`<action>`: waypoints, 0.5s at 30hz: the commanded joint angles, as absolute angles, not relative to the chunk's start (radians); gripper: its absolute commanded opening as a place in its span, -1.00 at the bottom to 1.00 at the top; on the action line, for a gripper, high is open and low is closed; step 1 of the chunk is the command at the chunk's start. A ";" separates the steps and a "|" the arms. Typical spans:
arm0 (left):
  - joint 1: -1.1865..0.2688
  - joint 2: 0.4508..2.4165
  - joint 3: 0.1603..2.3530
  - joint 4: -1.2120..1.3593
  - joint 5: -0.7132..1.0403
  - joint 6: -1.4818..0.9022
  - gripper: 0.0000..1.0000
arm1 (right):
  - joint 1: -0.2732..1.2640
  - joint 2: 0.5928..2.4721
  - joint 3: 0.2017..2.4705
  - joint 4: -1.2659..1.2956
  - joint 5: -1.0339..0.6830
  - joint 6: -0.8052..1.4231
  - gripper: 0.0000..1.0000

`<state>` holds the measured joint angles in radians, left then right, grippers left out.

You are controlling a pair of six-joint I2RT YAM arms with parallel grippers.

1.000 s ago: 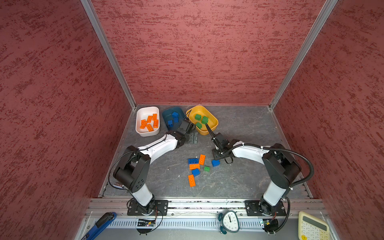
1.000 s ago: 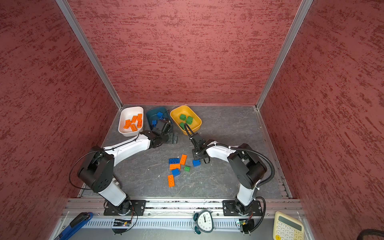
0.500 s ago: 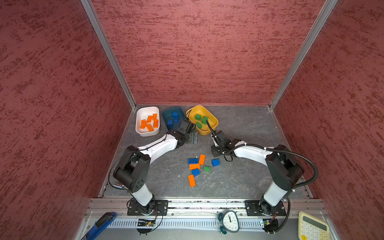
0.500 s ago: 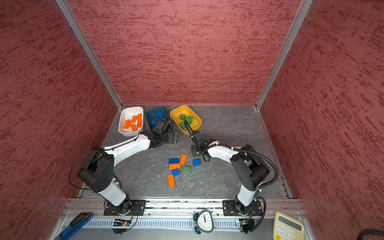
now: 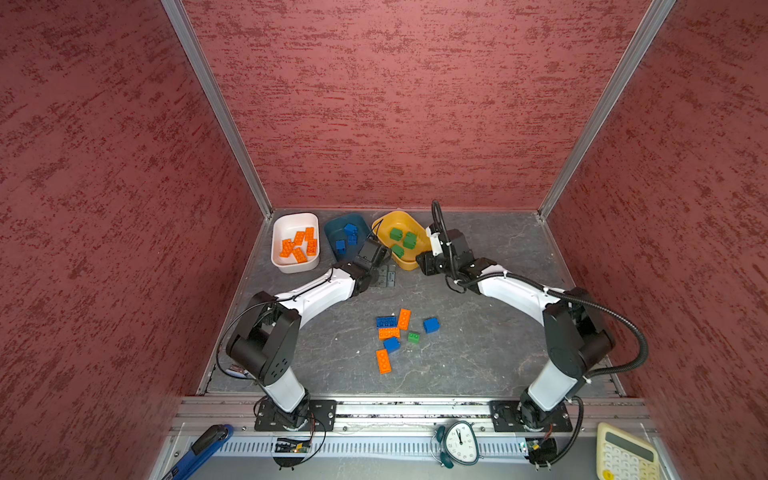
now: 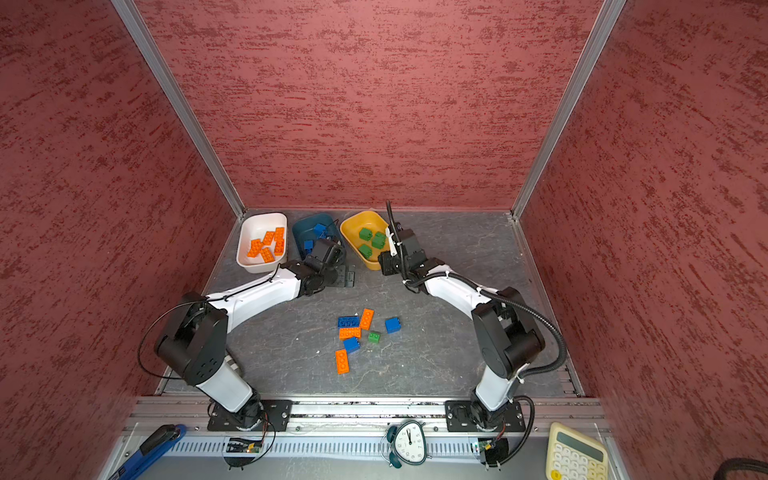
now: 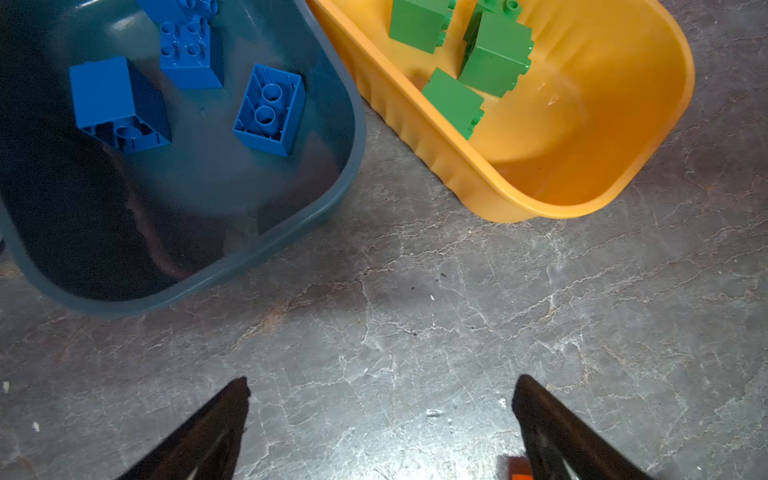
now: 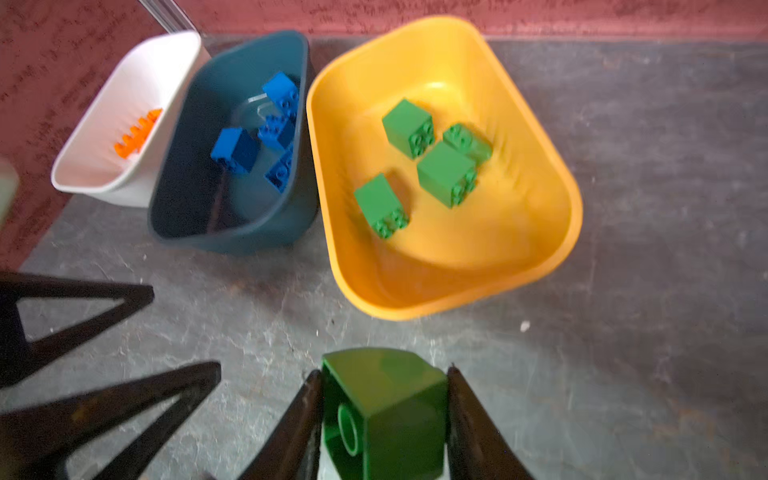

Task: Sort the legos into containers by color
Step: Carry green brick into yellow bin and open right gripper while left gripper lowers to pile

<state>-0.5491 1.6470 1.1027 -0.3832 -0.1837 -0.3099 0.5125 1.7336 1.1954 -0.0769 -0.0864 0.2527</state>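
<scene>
Green lego (image 8: 386,407) clamped in right pincer (image 8: 384,372), near yellow tub (image 8: 415,311).

Laboratory robot booth. Evidence: red wall panels (image 5: 395,104) in aluminium posts (image 5: 216,108); left arm (image 5: 316,295) and right arm (image 5: 515,291) bolted to a rail (image 5: 415,409); clock (image 5: 459,442), calculator (image 5: 623,455), hand tool (image 5: 199,446) in front.

Both top views: high, front, looking down, covering whole table (image 5: 478,353) | left wrist: close above teal tub (image 7: 249,257), yellow tub (image 7: 582,124) | right wrist: close, oblique, shares both tubs, adds white tub (image 8: 124,95)
</scene>
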 commanded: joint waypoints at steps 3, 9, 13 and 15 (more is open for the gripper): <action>-0.552 1.591 1.067 -0.378 -0.184 -0.327 0.99 | 0.471 1.850 1.318 -0.005 -0.130 0.202 -0.49; -0.558 1.567 1.045 -0.377 -0.133 -0.305 0.99 | 0.459 1.984 1.457 -0.014 -0.139 0.200 -0.46; -0.574 1.558 1.030 -0.398 -0.099 -0.264 0.99 | 0.459 2.044 1.528 -0.029 -0.119 0.200 -0.44; -0.582 1.554 1.023 -0.414 -0.076 -0.249 0.99 | 0.458 2.074 1.571 -0.053 -0.106 0.197 -0.36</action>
<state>-0.5682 1.5818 1.0405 -0.3897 -0.1238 -0.2897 0.4610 2.0560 1.5055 -0.0463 -0.1200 0.2192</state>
